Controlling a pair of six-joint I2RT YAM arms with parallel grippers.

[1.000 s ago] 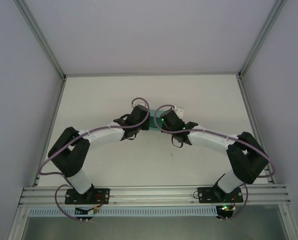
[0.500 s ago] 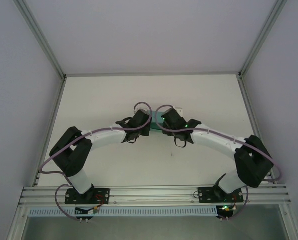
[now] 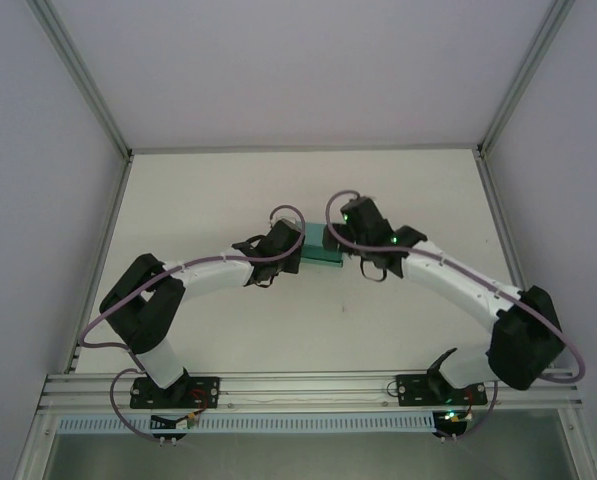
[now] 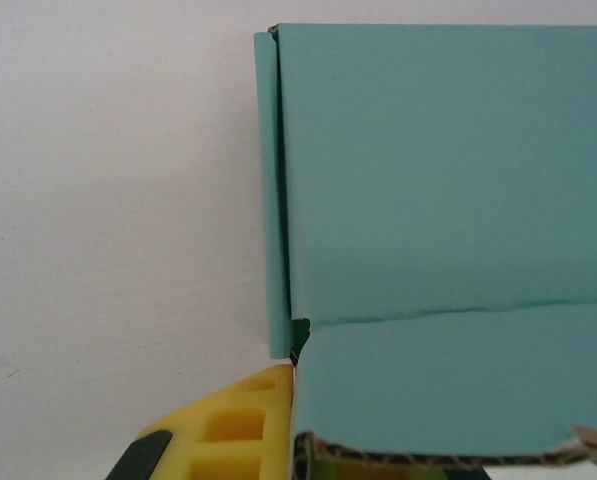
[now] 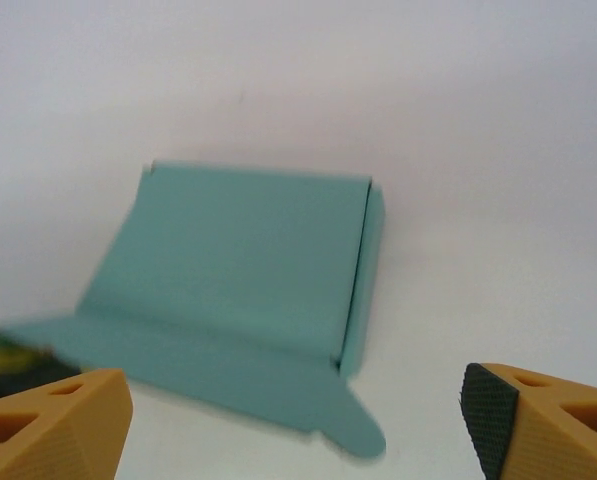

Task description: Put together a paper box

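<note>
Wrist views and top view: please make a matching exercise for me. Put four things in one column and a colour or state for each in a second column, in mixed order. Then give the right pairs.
Things
1. paper box
2. left gripper
3. right gripper
4. table

Colour or state
A. white
B. orange, open wide
C. teal
D. yellow, shut on a flap of the box

Pairs: 1-C, 2-D, 3-B, 4-A

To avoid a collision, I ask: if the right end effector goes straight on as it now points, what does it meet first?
Most likely the paper box, its near rounded flap first; the depth is hard to judge.
</note>
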